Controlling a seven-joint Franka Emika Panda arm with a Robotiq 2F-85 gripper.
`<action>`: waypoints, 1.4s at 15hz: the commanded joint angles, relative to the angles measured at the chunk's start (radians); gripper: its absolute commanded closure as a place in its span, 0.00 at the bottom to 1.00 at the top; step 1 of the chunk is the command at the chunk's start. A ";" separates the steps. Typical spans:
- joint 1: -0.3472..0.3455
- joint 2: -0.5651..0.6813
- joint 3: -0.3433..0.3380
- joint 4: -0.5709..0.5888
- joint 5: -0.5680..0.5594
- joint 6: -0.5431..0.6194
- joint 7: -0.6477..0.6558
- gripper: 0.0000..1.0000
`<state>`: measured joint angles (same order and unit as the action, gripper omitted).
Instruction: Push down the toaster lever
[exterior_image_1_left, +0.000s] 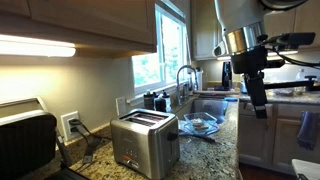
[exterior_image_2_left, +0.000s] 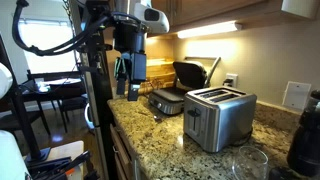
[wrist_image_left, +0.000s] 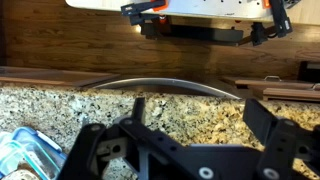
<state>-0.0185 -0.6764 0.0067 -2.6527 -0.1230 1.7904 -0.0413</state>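
Speckled brown granite forms the kitchen bench (exterior_image_1_left: 215, 150), which runs beneath wooden cabinets with a glowing strip light (exterior_image_1_left: 35, 47) and a bright window (exterior_image_1_left: 170, 50) behind a curved chrome faucet (exterior_image_1_left: 185, 80).

The boxy brushed stainless-steel two-slot toaster (exterior_image_1_left: 145, 142) stands upright on the bench, its dark slots facing up; in an exterior view it sits back from the bench's front edge (exterior_image_2_left: 222, 117). A small dark toaster lever (exterior_image_2_left: 192, 113) shows faintly on the narrow end face, too small to tell its height.

Behind the toaster is a larger black appliance with chrome trim (exterior_image_2_left: 185, 85), seen at the near edge in an exterior view (exterior_image_1_left: 25, 145). A white wall outlet (exterior_image_1_left: 70, 125) with a dark cord plugged in is beside it. A clear glass bowl (exterior_image_1_left: 198, 125) rests on the bench between the toaster and the sink.

The black end effector (exterior_image_1_left: 260, 108) hangs in the air, pointing downward, well apart from the toaster and touching nothing; in an exterior view it hovers past the end of the bench (exterior_image_2_left: 128, 90). In the wrist view its two dark fingers (wrist_image_left: 90, 150) are spread wide, with nothing between them (wrist_image_left: 185, 140), over granite, with a blue-lidded clear container (wrist_image_left: 20, 155) at the lower corner.
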 joint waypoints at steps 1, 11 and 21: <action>0.006 0.000 -0.005 0.002 -0.003 -0.002 0.003 0.00; 0.021 0.019 0.007 0.017 0.006 0.008 0.010 0.00; 0.051 0.168 0.061 0.118 0.077 0.281 0.080 0.00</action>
<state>0.0199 -0.5776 0.0658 -2.5760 -0.0649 1.9827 0.0026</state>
